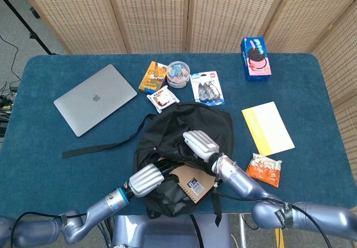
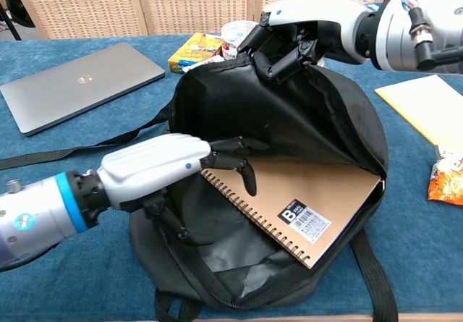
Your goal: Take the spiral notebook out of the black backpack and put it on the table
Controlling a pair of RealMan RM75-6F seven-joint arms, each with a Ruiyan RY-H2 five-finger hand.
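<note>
The black backpack (image 1: 189, 126) (image 2: 311, 123) lies open at the table's near edge. Inside it rests the tan spiral notebook (image 1: 192, 184) (image 2: 318, 206), its coil facing the opening. My right hand (image 1: 199, 144) (image 2: 300, 29) grips the backpack's top flap and holds it lifted. My left hand (image 1: 146, 179) (image 2: 163, 170) reaches into the opening with its fingers apart, and its fingertips (image 2: 242, 166) touch the notebook's far-left corner. It holds nothing.
A grey laptop (image 1: 95, 98) lies at the left. Snack packs (image 1: 153, 76), a tub (image 1: 178, 72) and a clip pack (image 1: 207, 87) sit behind the backpack. A yellow pad (image 1: 268, 127) and an orange packet (image 1: 263, 170) lie right; a backpack strap (image 1: 100, 146) trails left.
</note>
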